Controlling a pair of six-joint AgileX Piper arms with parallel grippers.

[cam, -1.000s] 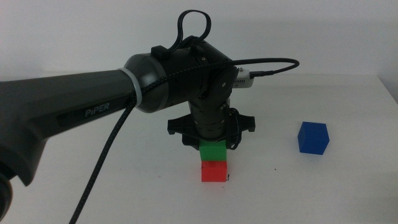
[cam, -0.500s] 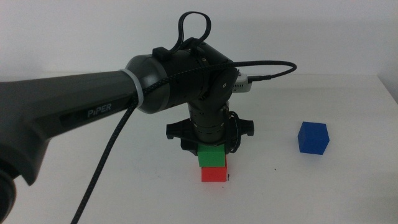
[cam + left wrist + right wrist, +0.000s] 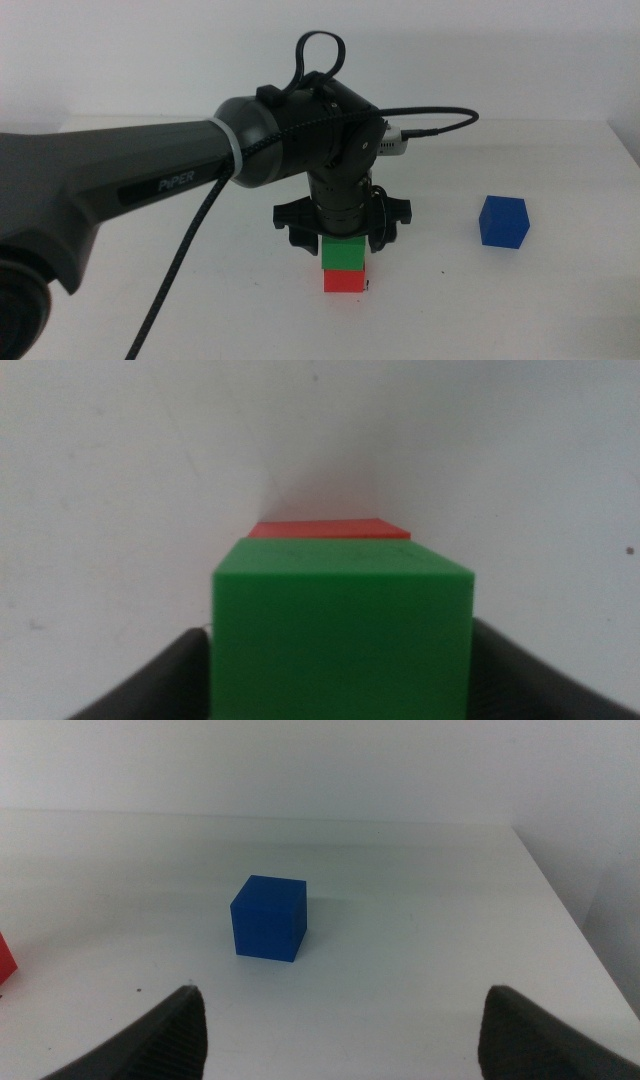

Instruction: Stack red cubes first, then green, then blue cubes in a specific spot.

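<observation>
Cubes: the small matte green cube [image 3: 343,249] is sitting on top of the small matte red cube [image 3: 345,280], and from the middle view their faces are touching.
Left gripper: the left gripper [image 3: 340,660] is pointing straight down over the stack, and its two dark jaws are opening and letting go of the green cube.
Right gripper: the right gripper [image 3: 340,1020] is waiting off to the side with its jaws spread wide and nothing between them.
Blue one: the small deep blue cube [image 3: 503,221] is resting alone on the white table [image 3: 560,300], well apart from the stack, right in front of the waiting gripper.
Spot: one tiny black mark [image 3: 442,271] is showing on the table a little way from the red cube, toward the blue one; I cannot tell where the other mark is.
How far along: I think red is done, green is nearly done, and blue is not yet stacked.
Risk one: the green cube is looking a tiny bit off to one side of the red one, so it could be hanging over an edge and tipping when blue goes on.
Risk two: if the jaws are sticking to the green cube while opening, they could be dragging it sideways.
Risk three: if the arm is rising crooked, a jaw could be bumping the stack and knocking it off the spot.
</observation>
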